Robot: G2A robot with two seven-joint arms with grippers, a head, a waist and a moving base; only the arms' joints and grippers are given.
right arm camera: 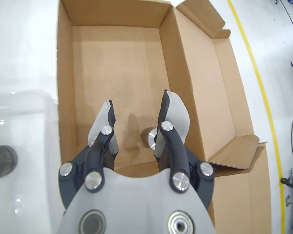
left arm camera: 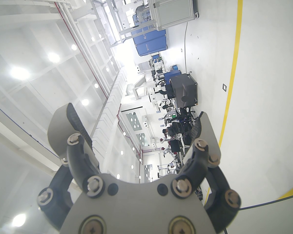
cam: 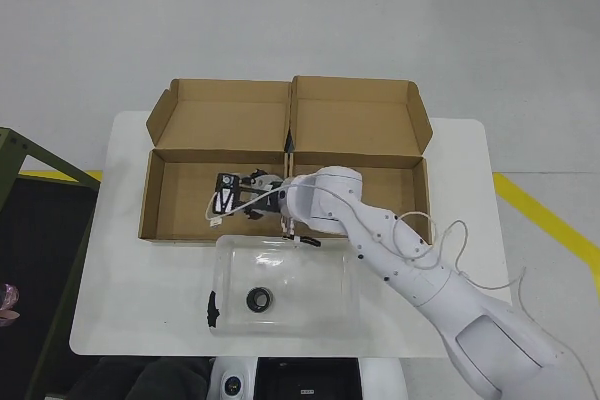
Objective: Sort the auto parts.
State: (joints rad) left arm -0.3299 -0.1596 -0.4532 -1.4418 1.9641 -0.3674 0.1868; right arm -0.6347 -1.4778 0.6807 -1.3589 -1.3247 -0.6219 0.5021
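Jaws open and empty on both arms.
The right pair hung over a cardboard box (right arm camera: pixel 112 57), a metal part (right arm camera: pixel 150 140) beside them.

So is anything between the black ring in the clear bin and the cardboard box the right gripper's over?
Only two walls: the far wall of the clear bin and the near wall of the cardboard box lie between the black ring and the box floor, so it probably needs lifting over. Nothing else visible blocks it.

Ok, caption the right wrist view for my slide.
Open right gripper over a cardboard box, a small silver part on its floor.
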